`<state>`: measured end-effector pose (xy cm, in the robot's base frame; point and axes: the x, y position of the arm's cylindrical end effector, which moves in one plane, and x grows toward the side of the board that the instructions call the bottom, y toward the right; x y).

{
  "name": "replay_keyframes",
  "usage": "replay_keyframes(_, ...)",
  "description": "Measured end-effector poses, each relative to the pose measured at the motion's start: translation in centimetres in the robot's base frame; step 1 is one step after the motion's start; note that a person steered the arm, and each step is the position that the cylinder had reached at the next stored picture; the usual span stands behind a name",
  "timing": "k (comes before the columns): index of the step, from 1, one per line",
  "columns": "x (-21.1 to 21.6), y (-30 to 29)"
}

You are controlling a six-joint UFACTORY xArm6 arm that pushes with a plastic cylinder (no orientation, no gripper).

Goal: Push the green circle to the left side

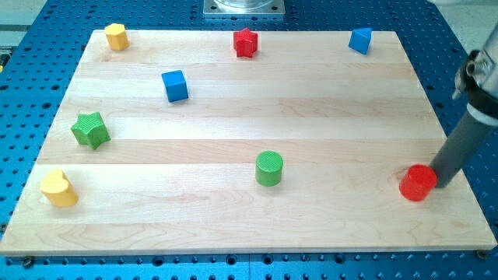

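Observation:
The green circle [269, 168] stands on the wooden board [249, 117], a little below its middle. My tip [443, 185] is at the lower right of the board, touching the right side of the red circle [418, 183]. The tip is far to the right of the green circle, with the red circle between them.
A green star [90, 129] sits at the left. A yellow heart [58, 188] is at the lower left. A blue cube [175, 85] is at the upper left. A yellow block [117, 36], a red star [245, 43] and a blue block [360, 40] line the top.

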<state>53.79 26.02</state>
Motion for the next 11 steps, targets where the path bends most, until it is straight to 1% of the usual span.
replay_keyframes(1,-1.2,-1.1)
replay_keyframes(2,0.8,-3.7)
replay_keyframes(3,1.1,-5.5)
replay_keyframes(4,-5.0,-7.5)
replay_keyframes(5,-4.7,-13.5)
replay_keyframes(6,-4.6,-17.7)
replay_keyframes(7,0.0,-20.6)
replay_keyframes(8,2.6,-21.5)
replay_keyframes(9,-3.0,-18.1)
replay_keyframes(10,-4.9,-18.4)
replay_keyframes(11,0.6,-23.0)
